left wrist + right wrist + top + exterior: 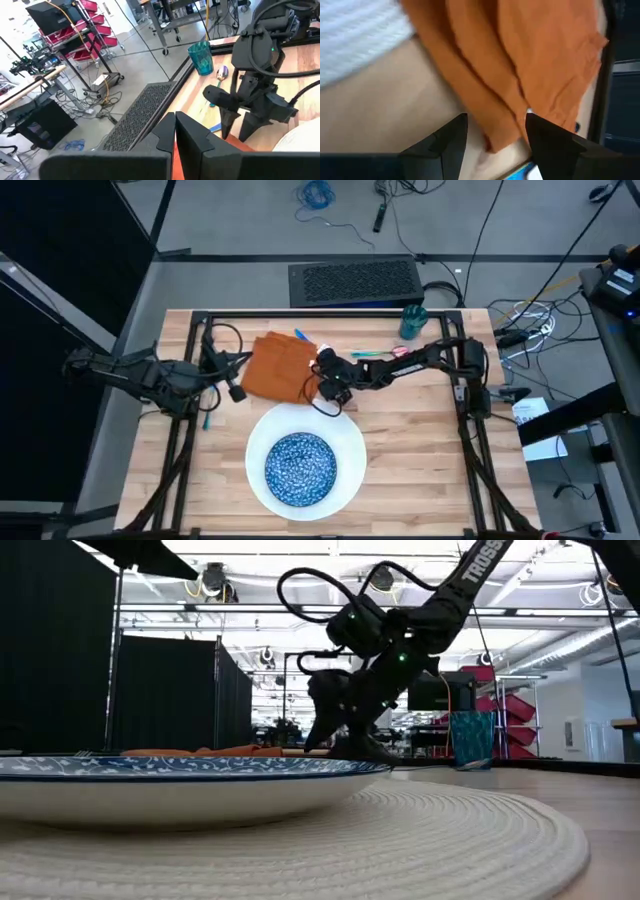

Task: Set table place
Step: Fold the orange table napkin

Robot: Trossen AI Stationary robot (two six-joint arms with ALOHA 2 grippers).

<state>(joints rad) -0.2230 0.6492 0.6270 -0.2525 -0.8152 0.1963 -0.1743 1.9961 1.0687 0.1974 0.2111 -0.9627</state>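
Overhead: napkin point(278, 366) lies rumpled on the counter point(420, 440) behind the placemat point(350, 442), which carries the plate point(300, 468). Right gripper point(333, 392) sits at the napkin's near corner; left gripper point(236, 391) waits at its other edge. Cup point(412, 321) stands at the far side, cutlery point(372, 354) near it.

Low view: right gripper point(352, 748) down at counter level beyond the plate point(180, 768).

Left wrist: left jaws together, holding nothing I can see; cup point(201, 57) far off.

Right wrist: jaws apart, straddling a napkin point(520, 60) fold (cloth edge between them, not yet pinched).

Judgement: close low on the corner, catch all layers, then drag slowly so folds don't bunch against the placemat.
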